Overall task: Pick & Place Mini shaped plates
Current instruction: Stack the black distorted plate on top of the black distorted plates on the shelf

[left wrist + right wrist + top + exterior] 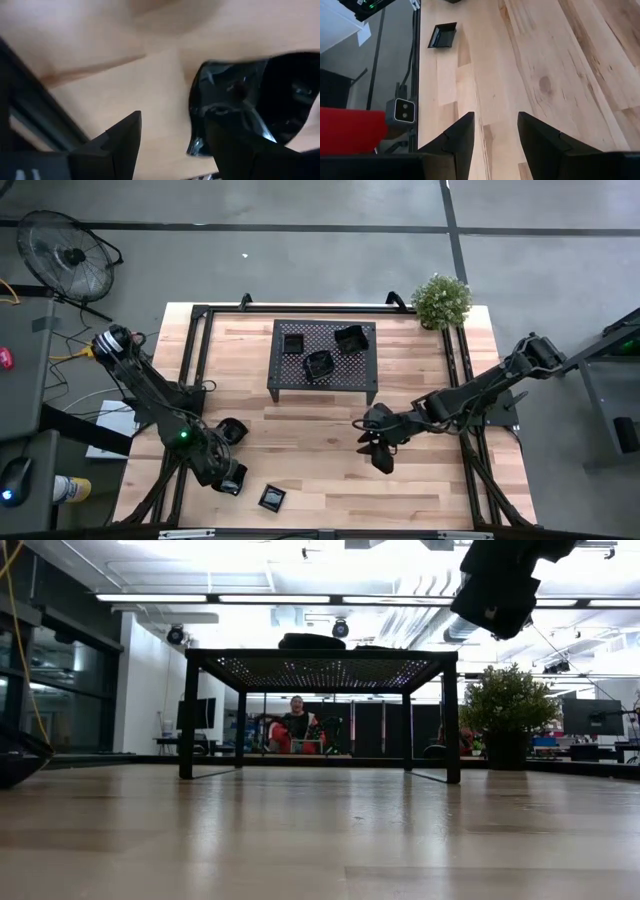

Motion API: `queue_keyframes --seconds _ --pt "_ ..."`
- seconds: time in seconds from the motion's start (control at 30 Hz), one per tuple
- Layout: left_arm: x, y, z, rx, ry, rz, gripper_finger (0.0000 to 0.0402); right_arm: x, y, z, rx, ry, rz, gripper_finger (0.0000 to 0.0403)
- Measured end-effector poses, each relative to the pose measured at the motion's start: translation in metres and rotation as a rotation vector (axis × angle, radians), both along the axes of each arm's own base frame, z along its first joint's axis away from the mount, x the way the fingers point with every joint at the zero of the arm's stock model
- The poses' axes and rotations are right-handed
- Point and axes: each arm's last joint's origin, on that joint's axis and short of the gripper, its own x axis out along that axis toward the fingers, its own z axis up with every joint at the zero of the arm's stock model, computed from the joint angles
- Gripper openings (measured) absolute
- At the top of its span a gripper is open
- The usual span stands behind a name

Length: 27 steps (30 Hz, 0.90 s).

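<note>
Three glossy black mini plates [318, 365] sit on top of the black mesh rack [285, 380] at the far middle of the table. A square one [271, 498] lies flat near the table's near edge, also in the right wrist view as the square plate [442, 35]. Another dark dish [232, 430] lies beside my left arm. My left gripper [228, 477] is low at the near left and open [172, 120]. A leaf-shaped plate [250, 95] lies by one of its fingers. My right gripper [380, 448] hangs open [495, 120] over bare wood, right of centre. My left gripper has one finger [235, 145] standing in front of the leaf-shaped plate's rim [197, 107], while the other finger stands over bare wood. The plate lies on the table. I cannot tell whether the finger touches it.
The rack stands on four legs [188, 720] with open room beneath. A potted plant [441, 300] is at the far right corner. Black frame rails [190, 360] run along the table's left and right sides. A person sits far behind the table [295, 725].
</note>
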Motion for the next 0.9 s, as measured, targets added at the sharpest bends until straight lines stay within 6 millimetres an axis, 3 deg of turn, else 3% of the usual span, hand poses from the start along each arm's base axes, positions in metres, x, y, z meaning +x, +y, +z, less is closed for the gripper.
queue_keyframes --seconds 0.23,0.57,0.9 --pt "0.0039 -0.0012 -0.0005 0.021 -0.063 0.042 0.0207 -0.0001 0.0003 0.0000 -0.004 -0.001 0.017 0.0143" --pt "0.0046 -0.0017 -0.0021 0.033 -0.071 0.027 0.0130 -0.0001 0.0004 0.0001 -0.003 -0.001 0.019 0.0142" --pt "0.0037 0.0001 -0.0048 0.051 -0.080 0.024 0.0125 0.0011 0.0011 0.0018 0.009 -0.020 0.023 0.0142"
